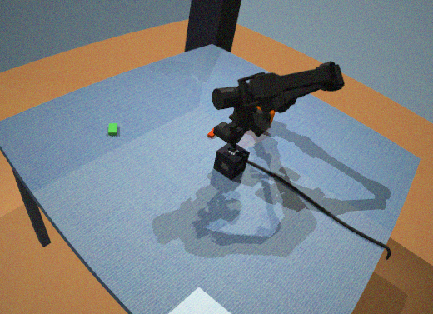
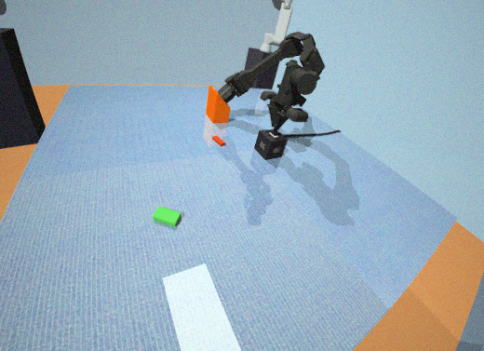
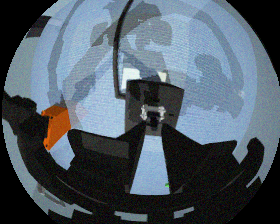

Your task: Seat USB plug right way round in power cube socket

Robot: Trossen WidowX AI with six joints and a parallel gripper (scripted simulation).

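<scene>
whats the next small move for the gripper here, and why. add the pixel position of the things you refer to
Probably open the gripper (image 1: pixel 234 144) (image 2: pixel 275 130) (image 3: pixel 154 126) a little wider, then lower it straddling the plug: in the wrist view its fingers stand apart with a gap between them, tips right at the top of the power cube (image 1: pixel 230 166) (image 2: pixel 270 146) (image 3: pixel 134 116).

Black arm (image 1: pixel 291 84) (image 2: pixel 265 67) (image 3: pixel 21 114) arched high, gripper (image 1: pixel 234 144) (image 2: pixel 275 128) (image 3: pixel 154 126) angled downward, fingers parted slightly

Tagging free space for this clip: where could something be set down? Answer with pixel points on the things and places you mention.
Likely roomiest: the stretch between the green block (image 1: pixel 112 129) (image 2: pixel 167 216) and the white patch (image 1: pixel 200 302) (image 2: pixel 201 310). Crowded: around the power cube (image 1: pixel 229 164) (image 2: pixel 270 146) (image 3: pixel 174 102), with fingers overhead, cable (image 1: pixel 316 205) (image 2: pixel 312 134) (image 3: pixel 116 60) and red piece (image 1: pixel 211 133) (image 2: pixel 219 141) nearby.
</scene>
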